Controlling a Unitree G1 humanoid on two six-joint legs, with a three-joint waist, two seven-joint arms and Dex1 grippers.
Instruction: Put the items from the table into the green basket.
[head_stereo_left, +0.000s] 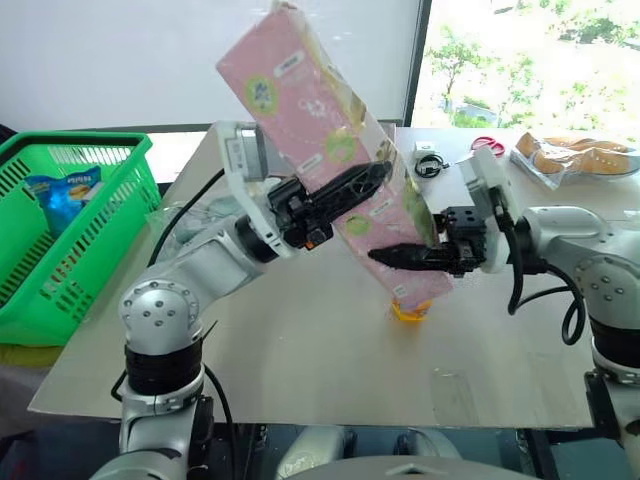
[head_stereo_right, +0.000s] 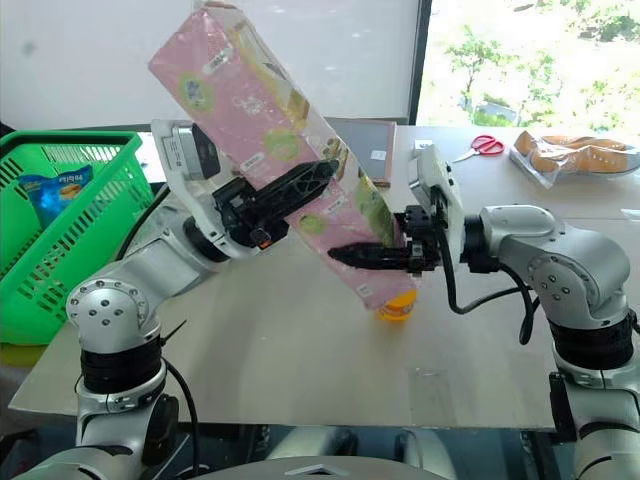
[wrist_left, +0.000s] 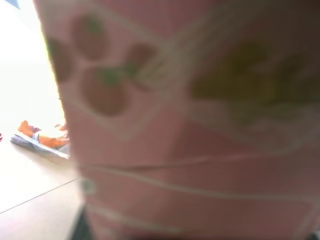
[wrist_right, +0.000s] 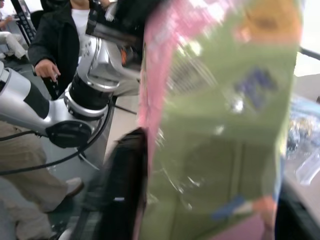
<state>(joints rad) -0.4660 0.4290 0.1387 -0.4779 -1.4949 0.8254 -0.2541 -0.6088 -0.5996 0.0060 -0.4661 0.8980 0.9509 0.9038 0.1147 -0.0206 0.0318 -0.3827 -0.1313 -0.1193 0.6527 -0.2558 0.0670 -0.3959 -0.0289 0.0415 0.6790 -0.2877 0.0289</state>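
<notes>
At the far left, beside the left edge of the large pale beige-grey tabletop (head_stereo_left: 300, 350), stands the bright green plastic shopping basket with slotted lattice walls (head_stereo_left: 70, 240), and a blue snack packet (head_stereo_left: 62, 195) leans inside it. Next comes the left gripper (head_stereo_left: 350, 190), whose black fingers are clamped on the middle of the long pink carton with round green-yellow marks (head_stereo_left: 310, 110). The carton is lifted off the tabletop and tilted, its top end towards the basket and its lower end down towards the middle of the tabletop. The right gripper (head_stereo_left: 395, 255) has its fingers partly spread around that lower end, one finger lying along the carton's side; whether it grips cannot be told. Just beneath the carton's lower end, an orange-yellow object (head_stereo_left: 410, 308) rests on the tabletop. Towards the far right corner lie red-handled scissors (head_stereo_right: 483, 146) and a clear bag of orange food (head_stereo_left: 570, 155).
</notes>
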